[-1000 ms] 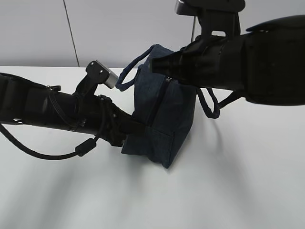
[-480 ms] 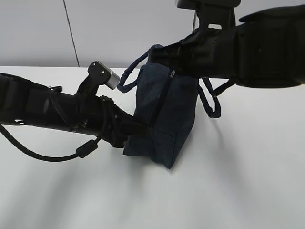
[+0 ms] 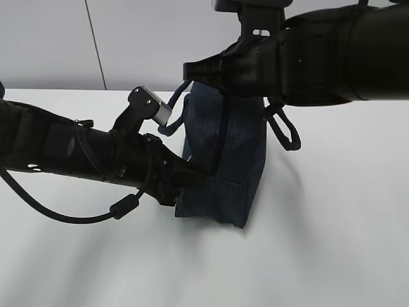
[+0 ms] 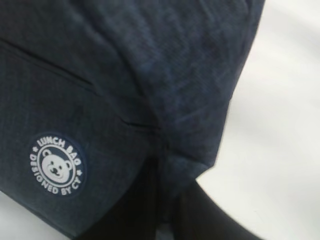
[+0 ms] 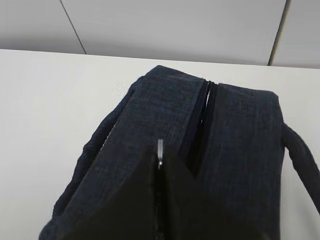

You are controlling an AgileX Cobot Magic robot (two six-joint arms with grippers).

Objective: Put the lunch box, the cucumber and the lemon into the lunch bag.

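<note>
The dark navy fabric lunch bag (image 3: 220,160) is pinned low by the left gripper (image 3: 192,181), clamped on fabric, probably for steadying, while the zipper's metal ring pull (image 5: 160,150) is pinched in the closed right gripper (image 5: 159,165).

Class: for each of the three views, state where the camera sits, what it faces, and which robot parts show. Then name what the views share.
Exterior: beside the table, facing the lunch bag; both arms show.
Left wrist: on the left arm, close on the bag's bear logo; dark fingers below.
Right wrist: above the bag's zipper; fingers shut on a metal pull.
Shared: the bag.
</note>
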